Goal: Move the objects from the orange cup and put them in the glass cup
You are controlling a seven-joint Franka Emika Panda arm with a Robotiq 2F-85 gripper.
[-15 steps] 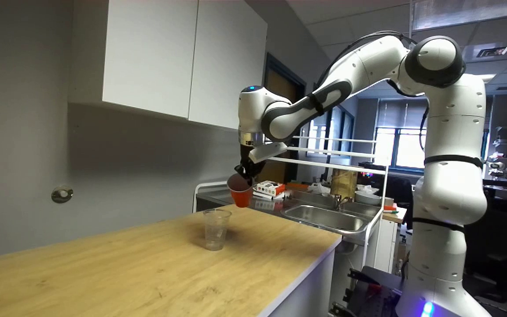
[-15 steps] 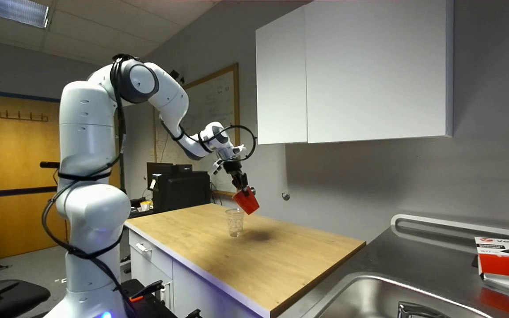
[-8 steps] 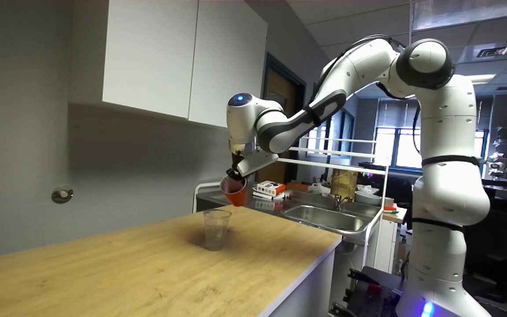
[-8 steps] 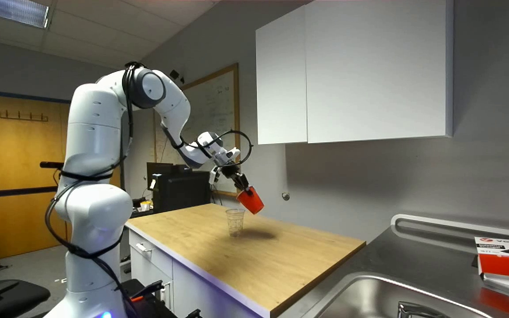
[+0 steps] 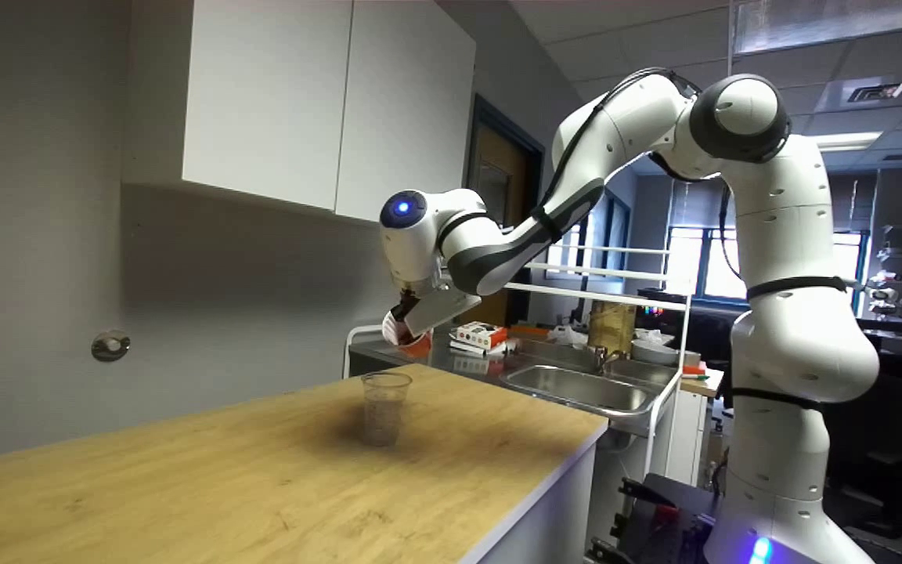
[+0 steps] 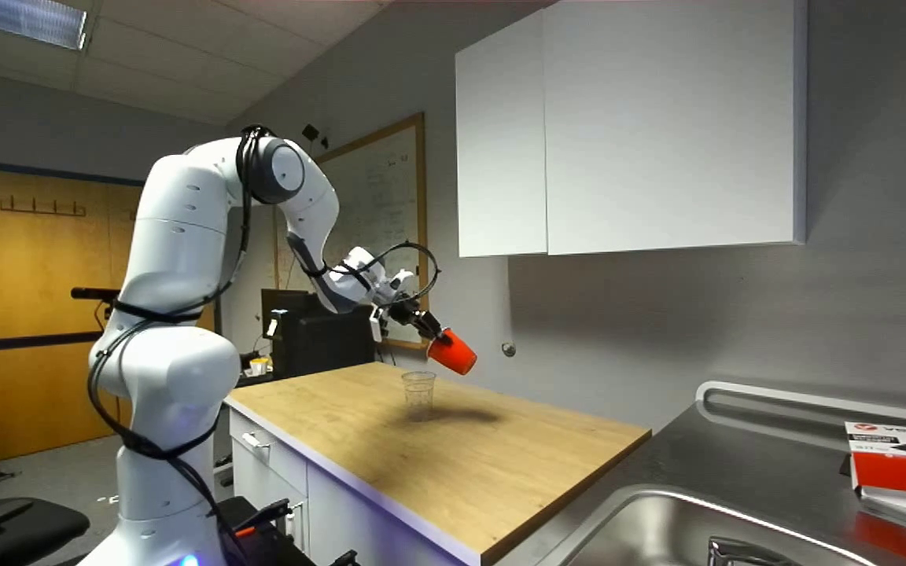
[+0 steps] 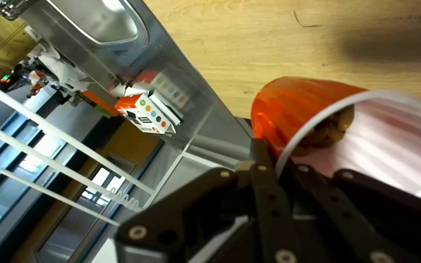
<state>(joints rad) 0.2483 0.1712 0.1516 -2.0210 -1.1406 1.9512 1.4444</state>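
The orange cup is held in the air, tilted far onto its side; it also shows in an exterior view and the wrist view. Its white inside faces the wrist camera, and several brown nut-like pieces lie deep in it. My gripper is shut on the cup's wall at the rim, one finger outside and one inside. The glass cup stands upright on the counter, lower than the orange cup and a little to its side, also in an exterior view. I cannot tell whether it holds anything.
The wooden counter bears the glass cup. A white wall cabinet hangs above it. A metal sink, a red-and-white box and a white rack stand beyond the counter's end. The grey wall is behind.
The wrist has tipped further and the arm has come lower. The orange cup has turned closer to horizontal and shifted slightly, left in one exterior picture. The glass cup has not moved.
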